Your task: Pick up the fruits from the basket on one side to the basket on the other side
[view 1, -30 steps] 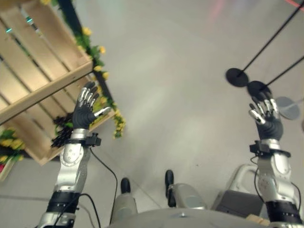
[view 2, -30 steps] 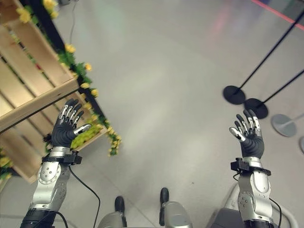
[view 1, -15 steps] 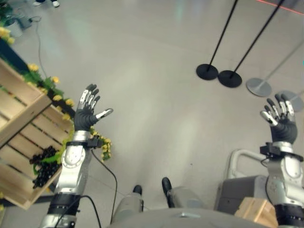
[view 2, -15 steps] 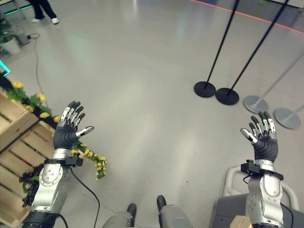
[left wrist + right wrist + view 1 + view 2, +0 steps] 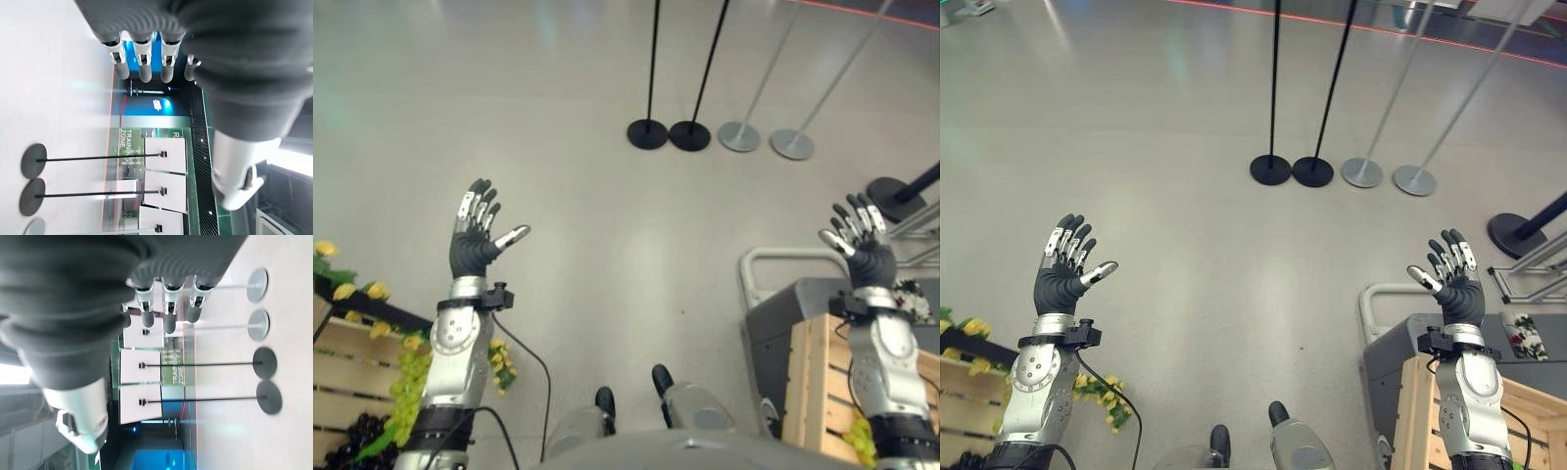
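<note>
Grapes (image 5: 406, 387) lie in the crate (image 5: 342, 377) at 8 o'clock; both hands (image 5: 475, 240) (image 5: 862, 250) raised, fingers spread, holding nothing.

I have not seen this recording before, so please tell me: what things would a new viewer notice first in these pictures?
First, the two raised, empty hands: the left hand and the right hand are held up with fingers spread, over bare grey floor. Next, the row of barrier posts with round bases standing straight ahead. Fruit shows at the edges: green grapes in a wooden crate at the robot's lower left, and another wooden crate at its lower right.
</note>
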Available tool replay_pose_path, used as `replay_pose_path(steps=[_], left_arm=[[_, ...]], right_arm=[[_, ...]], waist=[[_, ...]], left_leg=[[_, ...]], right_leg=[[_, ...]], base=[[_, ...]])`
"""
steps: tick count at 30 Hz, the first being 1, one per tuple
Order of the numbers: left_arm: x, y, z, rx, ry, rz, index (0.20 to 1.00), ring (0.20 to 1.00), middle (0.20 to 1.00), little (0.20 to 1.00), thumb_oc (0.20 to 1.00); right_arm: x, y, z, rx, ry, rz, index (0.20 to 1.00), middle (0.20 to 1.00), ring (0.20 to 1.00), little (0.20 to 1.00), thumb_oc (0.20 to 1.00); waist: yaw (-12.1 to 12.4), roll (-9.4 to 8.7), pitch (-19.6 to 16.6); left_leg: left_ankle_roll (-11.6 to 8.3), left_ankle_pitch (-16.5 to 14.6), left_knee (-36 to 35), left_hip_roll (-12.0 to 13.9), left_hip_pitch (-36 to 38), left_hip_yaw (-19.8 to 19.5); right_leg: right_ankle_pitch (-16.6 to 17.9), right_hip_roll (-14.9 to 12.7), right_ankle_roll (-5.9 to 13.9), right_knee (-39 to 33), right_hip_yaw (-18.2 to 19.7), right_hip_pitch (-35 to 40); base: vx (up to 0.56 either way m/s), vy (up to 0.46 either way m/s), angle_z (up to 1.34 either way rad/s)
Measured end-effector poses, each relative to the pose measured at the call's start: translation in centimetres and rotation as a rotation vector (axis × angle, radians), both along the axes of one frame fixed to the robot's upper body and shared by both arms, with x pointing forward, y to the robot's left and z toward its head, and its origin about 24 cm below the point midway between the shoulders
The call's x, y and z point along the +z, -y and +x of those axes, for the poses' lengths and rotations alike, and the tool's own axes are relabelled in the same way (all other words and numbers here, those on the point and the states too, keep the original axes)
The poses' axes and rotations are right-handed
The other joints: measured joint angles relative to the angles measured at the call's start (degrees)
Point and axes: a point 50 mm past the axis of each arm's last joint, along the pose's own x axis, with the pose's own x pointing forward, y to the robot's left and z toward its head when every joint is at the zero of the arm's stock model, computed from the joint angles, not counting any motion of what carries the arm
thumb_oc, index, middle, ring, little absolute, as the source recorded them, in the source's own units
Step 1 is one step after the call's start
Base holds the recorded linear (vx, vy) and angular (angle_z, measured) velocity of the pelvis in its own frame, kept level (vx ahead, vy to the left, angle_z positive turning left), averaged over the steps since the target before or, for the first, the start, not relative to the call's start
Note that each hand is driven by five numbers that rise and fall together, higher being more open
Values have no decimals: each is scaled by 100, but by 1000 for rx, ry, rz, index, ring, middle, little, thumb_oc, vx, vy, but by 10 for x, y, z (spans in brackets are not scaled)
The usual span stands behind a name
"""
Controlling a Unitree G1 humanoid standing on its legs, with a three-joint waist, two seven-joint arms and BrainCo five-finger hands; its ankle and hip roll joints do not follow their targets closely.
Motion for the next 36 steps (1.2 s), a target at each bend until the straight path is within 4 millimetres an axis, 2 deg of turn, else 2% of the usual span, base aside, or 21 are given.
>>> replay_pose_path(steps=[4, 7, 8, 9, 10, 11, 12, 13, 14, 15, 16, 18, 19, 20, 23, 24, 25, 29, 32, 33, 36], left_arm=[[2, -3, -1, 27, 11, 0, 1000, 1000, 1000, 1000, 1000], [5, -2, 1, 42, 25, 29, 1000, 1000, 1000, 1000, 1000], [6, -2, 2, 42, 27, 35, 1000, 1000, 1000, 1000, 1000], [8, -2, 3, 50, 32, 58, 1000, 1000, 1000, 1000, 1000], [7, -2, 3, 57, 28, 67, 1000, 1000, 1000, 1000, 1000], [8, -1, 6, 65, 34, 59, 1000, 1000, 1000, 1000, 1000], [7, 1, 7, 62, 26, 54, 1000, 1000, 1000, 1000, 1000], [4, 0, 3, 73, 17, 48, 1000, 1000, 1000, 1000, 1000], [4, 0, 3, 75, 19, 47, 1000, 1000, 1000, 1000, 1000], [7, -5, 0, 103, 31, 50, 1000, 1000, 1000, 1000, 1000], [8, -8, -2, 117, 36, 54, 1000, 1000, 1000, 1000, 1000], [10, -14, -6, 150, 39, 61, 1000, 1000, 1000, 1000, 1000], [11, -17, -8, 161, 42, 67, 1000, 1000, 1000, 1000, 1000], [13, -19, -8, 181, 53, 56, 1000, 1000, 1000, 1000, 1000], [8, -19, -12, 201, 44, 36, 1000, 1000, 1000, 1000, 1000], [5, -18, -12, 205, 39, 28, 1000, 1000, 1000, 1000, 1000], [6, -14, -10, 186, 43, 28, 1000, 1000, 1000, 1000, 1000], [7, -6, -5, 162, 53, 8, 1000, 1000, 1000, 1000, 1000], [6, -1, -3, 159, 61, -17, 1000, 1000, 1000, 1000, 1000], [5, -1, -2, 161, 58, -23, 1000, 1000, 1000, 1000, 1000], [0, -4, -5, 175, 35, -24, 1000, 1000, 1000, 1000, 1000]], right_arm=[[-6, 0, -5, -9, -32, -6, 1000, 1000, 1000, 1000, 1000], [-8, -2, -7, -13, -38, -7, 1000, 1000, 1000, 1000, 1000], [-7, -2, -6, -17, -36, -13, 1000, 1000, 1000, 1000, 1000], [-6, -2, -5, -23, -31, -9, 1000, 1000, 1000, 1000, 1000], [-6, -3, -4, -27, -25, -5, 1000, 1000, 1000, 1000, 1000], [1, -5, 1, -25, 3, -7, 1000, 1000, 1000, 1000, 1000], [1, -5, -1, -26, 4, -9, 1000, 1000, 1000, 1000, 1000], [-2, -8, -3, -17, -13, -11, 1000, 1000, 1000, 1000, 1000], [-3, -8, -5, -17, -20, -20, 1000, 1000, 1000, 1000, 1000], [-2, -11, -1, -4, -18, -32, 1000, 1000, 1000, 1000, 1000], [0, -13, 2, 3, -10, -34, 1000, 1000, 1000, 1000, 1000], [6, -16, 10, 14, 17, -37, 1000, 1000, 1000, 1000, 1000], [6, -19, 12, 19, 20, -34, 1000, 1000, 1000, 1000, 1000], [9, -20, 17, 30, 23, -43, 1000, 1000, 1000, 1000, 1000], [7, -15, 18, 22, -1, -66, 1000, 1000, 1000, 1000, 1000], [4, -10, 13, 3, -23, -72, 1000, 1000, 1000, 1000, 1000], [1, -3, 5, -16, -48, -90, 1000, 1000, 1000, 1000, 1000], [-1, 6, -2, -55, -63, -91, 1000, 1000, 1000, 1000, 1000], [0, 7, -3, -51, -67, -100, 1000, 1000, 1000, 1000, 1000], [-2, 7, -3, -52, -71, -94, 1000, 1000, 1000, 1000, 1000], [-2, 5, -2, -40, -64, -87, 1000, 1000, 1000, 1000, 1000]], waist=[[-151, -42, 20], [-312, -176, 152], [-277, -167, 187], [-330, -183, 248], [-239, -156, 306], [-63, -67, 481], [-85, -6, 531], [25, 157, 611], [16, 154, 592], [206, 191, 578], [341, 206, 564], [576, 134, 463], [619, 16, 366], [623, 40, 365], [658, 239, 84], [593, 283, -29], [337, 308, -59], [45, 389, -63], [27, 472, -47], [67, 456, -32], [289, 376, 16]], left_leg=[[97, 17, -101, -3, 104, 465], [200, -58, 8, -33, 50, 821], [239, -76, -45, 29, -23, 1027], [323, -52, 33, 106, -128, 1328], [347, -69, 45, 164, -134, 1590], [358, -76, 163, 337, -149, 1747], [371, -82, 175, 395, -128, 1769], [306, -74, 20, 559, 104, 1998], [302, -68, -36, 628, 132, 2166], [245, -8, -126, 801, 214, 2613], [229, 11, -167, 840, 234, 2774], [81, 105, -197, 881, 211, 3210], [-114, 99, -183, 879, 201, 3409], [-211, 84, -49, 1018, 195, 3496], [-511, -111, 235, 1279, 96, 2579], [-605, -93, 223, 1381, 62, 2548], [-730, 5, 155, 1440, 66, 2434], [-801, 141, 120, 1604, 85, 2357], [-811, 163, 212, 1672, 141, 2344], [-944, 168, 477, 1782, 147, 2327], [-926, 221, 1267, 2050, 70, 2027]], right_leg=[[126, 0, 225, -221, 381, -28], [316, -195, 334, -558, 367, -94], [331, -251, 475, -577, 338, -195], [291, -390, 512, -436, -30, -451], [101, -609, 282, -434, -957, -589], [50, -1047, 183, -6, -2409, -746], [-51, -1284, 91, 524, -3103, -761], [-251, -1524, 86, 1812, -3476, -765], [-353, -1517, 169, 2157, -3455, -703], [-550, -1514, 243, 2959, -3420, -623], [-611, -1515, 215, 3240, -3436, -620], [-873, -1600, 180, 2598, -3579, -115], [-1141, -1498, 122, 1535, -3641, 291], [-1193, -1330, -117, 1037, -3718, 430], [-1072, -903, -290, 837, -3335, 278], [-970, -729, -422, 830, -3204, 223], [-974, -613, -463, 788, -3213, 260], [-984, -439, -573, 796, -3206, 234], [-1042, -376, -704, 858, -3150, 218], [-1140, -300, -749, 902, -2988, 233], [-1108, -124, -945, 890, -2720, 400]], base=[[-168, 190, -66], [-168, 75, -76], [-164, 33, -97], [-242, 93, -109], [-348, 132, -144], [-263, 109, -115], [-300, 81, -119], [-182, 32, -60], [-185, 36, -99], [-10, -84, -97], [29, -185, -134], [11, -191, -129], [24, -234, -130], [56, -315, -140], [35, -215, -124], [15, -307, -80], [10, -207, -44], [24, -160, -8], [64, -230, -9], [-19, -187, -29], [14, -108, -55]])
